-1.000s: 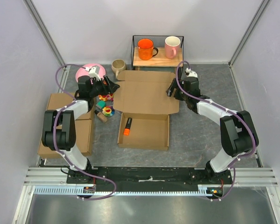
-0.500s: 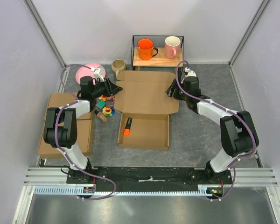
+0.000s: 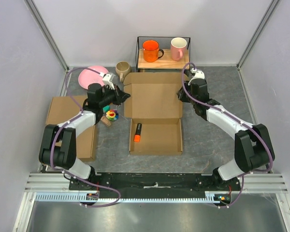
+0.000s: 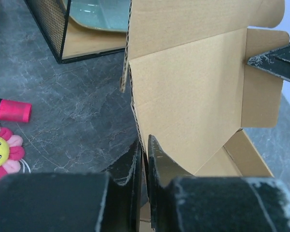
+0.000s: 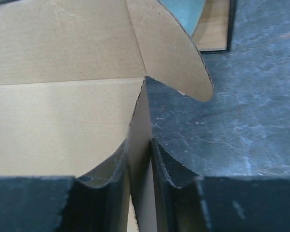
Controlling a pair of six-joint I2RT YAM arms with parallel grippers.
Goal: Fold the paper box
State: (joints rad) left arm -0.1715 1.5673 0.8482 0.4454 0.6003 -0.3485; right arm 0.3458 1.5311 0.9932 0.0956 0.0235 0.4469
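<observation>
**Inspector:** Any markings?

**Operator:** The paper box (image 3: 154,104) shows plain brown cardboard faces. I can read no lettering from here.

**Inspector:** Position and grip?

**Operator:** It sits mid-tabletop (image 3: 208,145) between my arms. The tray is nearest me with an orange marker (image 3: 137,132) inside, and the lid panel lies beyond. My left fingers (image 4: 130,166) pinch its left edge and my right fingers (image 5: 171,174) pinch its right flap.

**Inspector:** Surroundings?

**Operator:** Grey marbled surface, pale walls (image 3: 87,29), metal corner posts (image 3: 48,34).
</observation>
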